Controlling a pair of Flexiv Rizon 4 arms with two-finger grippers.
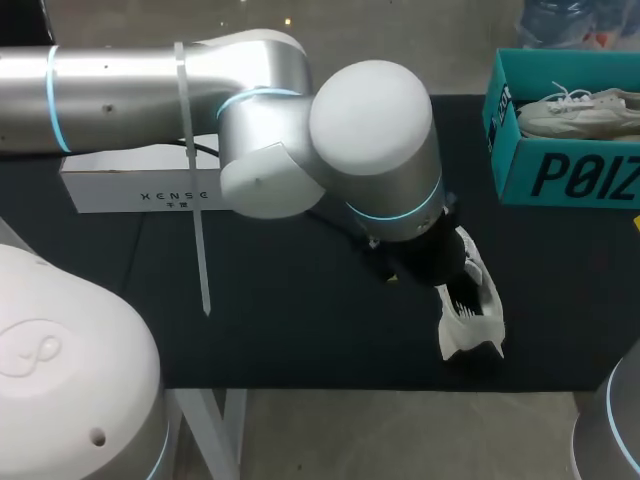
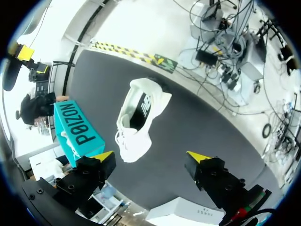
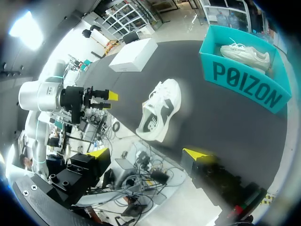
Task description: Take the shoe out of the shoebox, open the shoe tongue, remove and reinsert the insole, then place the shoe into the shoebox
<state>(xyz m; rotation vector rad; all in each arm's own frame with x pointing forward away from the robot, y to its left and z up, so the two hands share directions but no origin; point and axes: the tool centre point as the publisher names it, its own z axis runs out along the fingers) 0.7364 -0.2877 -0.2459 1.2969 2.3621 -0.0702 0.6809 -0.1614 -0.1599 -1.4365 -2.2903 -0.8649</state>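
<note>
Left pincer hangs wide open and empty above the white shoe. Right pincer is wide open and empty too. The big left arm hides part of that shoe, which lies near right on the black table. The teal shoebox, far right, holds another shoe. A white box sits far left.

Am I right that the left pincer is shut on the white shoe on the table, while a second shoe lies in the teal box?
No: the left wrist view shows the left pincer open, clear of the white shoe lying on the table. A second shoe does lie in the teal box.
</note>
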